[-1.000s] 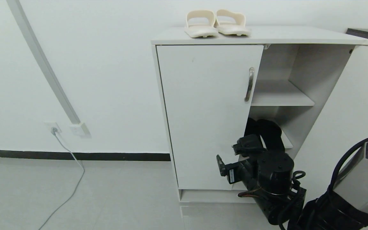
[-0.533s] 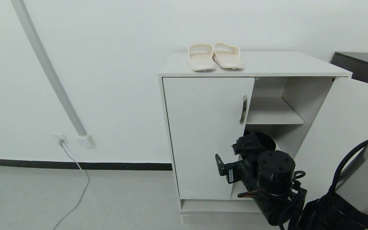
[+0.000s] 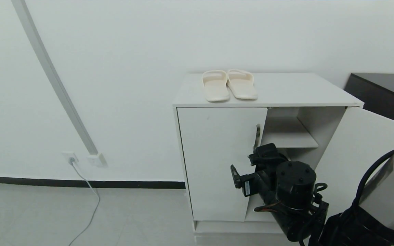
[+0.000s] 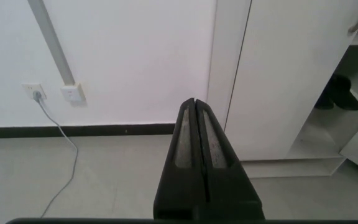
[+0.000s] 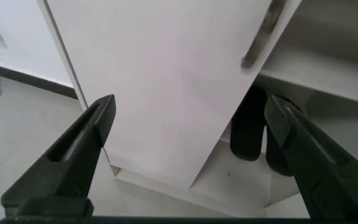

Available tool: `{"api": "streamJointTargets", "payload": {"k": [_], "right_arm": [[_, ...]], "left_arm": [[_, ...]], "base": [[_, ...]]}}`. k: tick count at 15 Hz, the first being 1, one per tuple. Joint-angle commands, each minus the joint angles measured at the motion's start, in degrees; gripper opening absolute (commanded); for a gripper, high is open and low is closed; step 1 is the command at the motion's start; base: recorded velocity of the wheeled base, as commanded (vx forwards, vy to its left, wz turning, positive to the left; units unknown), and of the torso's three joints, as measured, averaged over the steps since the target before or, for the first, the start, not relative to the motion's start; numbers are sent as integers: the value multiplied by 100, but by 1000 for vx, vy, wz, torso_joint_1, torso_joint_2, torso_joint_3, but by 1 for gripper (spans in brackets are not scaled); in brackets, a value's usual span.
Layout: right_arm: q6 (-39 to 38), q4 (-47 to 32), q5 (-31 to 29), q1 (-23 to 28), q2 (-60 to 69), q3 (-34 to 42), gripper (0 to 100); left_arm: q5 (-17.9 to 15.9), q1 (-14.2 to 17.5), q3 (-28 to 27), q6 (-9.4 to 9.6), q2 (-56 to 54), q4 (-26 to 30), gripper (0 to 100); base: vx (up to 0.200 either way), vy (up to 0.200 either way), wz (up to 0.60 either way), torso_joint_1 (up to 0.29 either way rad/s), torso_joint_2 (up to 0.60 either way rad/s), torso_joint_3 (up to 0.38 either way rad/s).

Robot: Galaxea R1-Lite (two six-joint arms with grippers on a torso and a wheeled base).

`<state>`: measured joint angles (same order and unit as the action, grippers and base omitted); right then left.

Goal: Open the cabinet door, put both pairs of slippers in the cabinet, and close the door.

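Observation:
A cream pair of slippers [image 3: 229, 85] lies on top of the white cabinet [image 3: 286, 90]. The cabinet's right door [image 3: 361, 153] stands wide open; its left door [image 3: 217, 160], with a metal handle [image 3: 258, 136], is closed. A black pair of slippers [image 5: 257, 134] [image 4: 340, 93] stands on the lower shelf inside. My right gripper [image 3: 265, 158] [image 5: 190, 106] hangs open and holds nothing, low in front of the closed door's handle edge and the opening. My left gripper [image 4: 194, 124] is shut on nothing, off to the left of the cabinet above the floor.
A wall socket with a trailing cable [image 3: 71, 160] sits low on the wall to the left, under a slanted wall conduit [image 3: 46, 68]. A dark piece of furniture [image 3: 381, 95] stands behind the open door. Bare floor [image 3: 80, 215] stretches left of the cabinet.
The head camera has moved up and back, so the cabinet sits lower and smaller in the picture. The black slippers are now hidden behind my right arm. The arms kept still.

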<state>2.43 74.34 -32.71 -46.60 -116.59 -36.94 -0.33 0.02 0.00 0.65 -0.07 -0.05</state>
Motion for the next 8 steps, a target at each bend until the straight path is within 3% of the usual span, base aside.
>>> {"api": "streamJointTargets", "payload": {"k": [1,8], "right_arm": [[4,2,1,-7,-13,2,100],[4,11,1,-7,-4,37,100]], "left_arm": [[-2,6,0,-3,7,-4,0],[-2,-2,0,14,7,-4,0]], "base": [[0,0,0,203,-496,-310],[0,0,0,216,-526,-318]]}}
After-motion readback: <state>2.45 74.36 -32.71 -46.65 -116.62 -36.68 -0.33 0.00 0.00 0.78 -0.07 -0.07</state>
